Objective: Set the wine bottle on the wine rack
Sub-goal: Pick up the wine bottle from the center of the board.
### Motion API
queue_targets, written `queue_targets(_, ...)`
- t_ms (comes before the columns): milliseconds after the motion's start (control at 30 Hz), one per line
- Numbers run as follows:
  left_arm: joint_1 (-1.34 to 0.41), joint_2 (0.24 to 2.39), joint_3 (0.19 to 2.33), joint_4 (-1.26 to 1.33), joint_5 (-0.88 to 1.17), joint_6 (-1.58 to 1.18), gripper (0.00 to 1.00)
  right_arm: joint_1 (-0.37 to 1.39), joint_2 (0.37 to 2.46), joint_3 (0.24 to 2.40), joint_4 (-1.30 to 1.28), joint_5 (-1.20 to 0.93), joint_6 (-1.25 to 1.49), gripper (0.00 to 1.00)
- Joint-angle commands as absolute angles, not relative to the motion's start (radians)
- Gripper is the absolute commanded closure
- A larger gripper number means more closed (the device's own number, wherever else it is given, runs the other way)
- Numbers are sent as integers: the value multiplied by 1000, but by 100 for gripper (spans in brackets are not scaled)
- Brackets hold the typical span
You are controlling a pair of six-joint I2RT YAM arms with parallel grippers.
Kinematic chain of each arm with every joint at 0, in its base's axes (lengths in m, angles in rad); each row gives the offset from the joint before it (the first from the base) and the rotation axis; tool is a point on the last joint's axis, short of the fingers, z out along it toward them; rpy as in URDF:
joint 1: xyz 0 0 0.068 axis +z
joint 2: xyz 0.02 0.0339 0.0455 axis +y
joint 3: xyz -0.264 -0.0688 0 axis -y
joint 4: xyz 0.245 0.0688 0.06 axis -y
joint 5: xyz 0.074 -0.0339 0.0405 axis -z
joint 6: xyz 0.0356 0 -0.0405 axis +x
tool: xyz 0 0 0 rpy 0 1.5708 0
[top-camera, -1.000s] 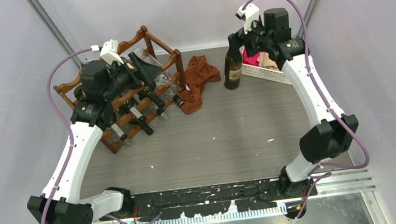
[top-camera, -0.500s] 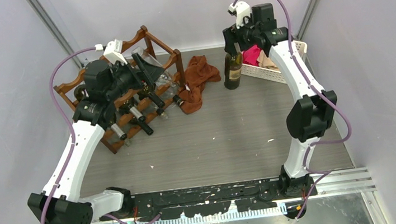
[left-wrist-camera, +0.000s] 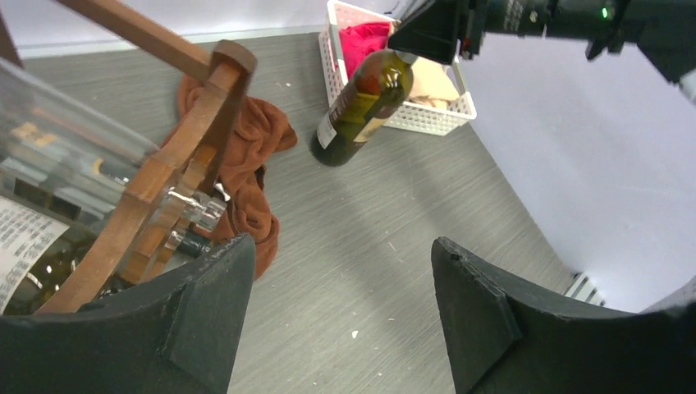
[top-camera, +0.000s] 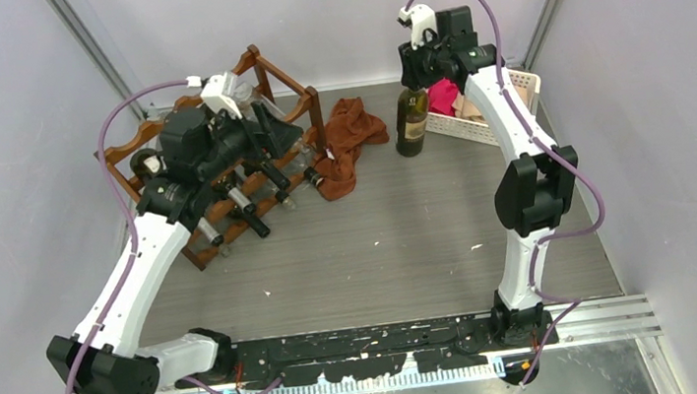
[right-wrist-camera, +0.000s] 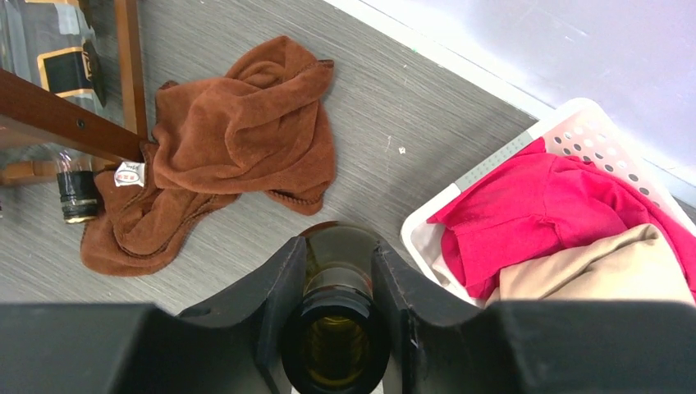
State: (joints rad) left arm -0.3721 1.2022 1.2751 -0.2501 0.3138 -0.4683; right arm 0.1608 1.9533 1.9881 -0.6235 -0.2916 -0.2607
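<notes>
Closure: right jaws, open a second ago, now clamp the neck of the wine bottle (top-camera: pixel 410 121), upright on the desk (top-camera: pixel 398 231) beside the basket (top-camera: pixel 480 127), well apart from the wine rack (left-wrist-camera: pixel 152 185). Left jaws gape empty at the rack; lift-off looks next.

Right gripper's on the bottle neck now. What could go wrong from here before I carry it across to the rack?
1. The right gripper grips the wine bottle only at the top of its neck. The heavy body could swing or slip when lifted.
2. The left gripper hangs open at the wine rack, which holds racked bottles. The arms may collide there.
3. The white basket stands close beside the bottle and could get knocked.
</notes>
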Motion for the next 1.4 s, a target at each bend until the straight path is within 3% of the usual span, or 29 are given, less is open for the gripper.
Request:
queue_targets(0, -448, 1187, 1259, -160, 336, -278, 20, 148, 1862, 2060, -624, -331, -244, 93)
queue_targets(133, -544, 1206, 1199, -60, 418, -46, 13, 101, 1800, 2091, -721, -469, -124, 99)
queue_targets(267, -595, 1260, 1118, 115, 503, 74, 1, 80, 1715, 2028, -780, -604, -21, 99)
queue_targets(567, -639, 1478, 1130, 266, 625, 5, 0, 53, 1507, 1727, -668, -782, 222, 99)
queue_targets(833, -696, 1582, 1139, 347, 661, -57, 0, 31, 1475, 1650, -552, -877, 353, 99)
queue_targets(1133, -703, 1619, 1129, 261, 562, 107, 0, 16, 1472, 1626, -480, -957, 450, 99)
queue_targets(1267, -703, 1628, 1158, 230, 570, 144, 6, 14, 1474, 1611, -479, -968, 456, 99)
queue_targets(1333, -703, 1634, 1201, 176, 598, 151, 24, 12, 1474, 1603, -491, -960, 444, 99)
queue_targets(1367, -701, 1638, 1228, 131, 623, 159, 39, 12, 1476, 1601, -503, -953, 431, 98)
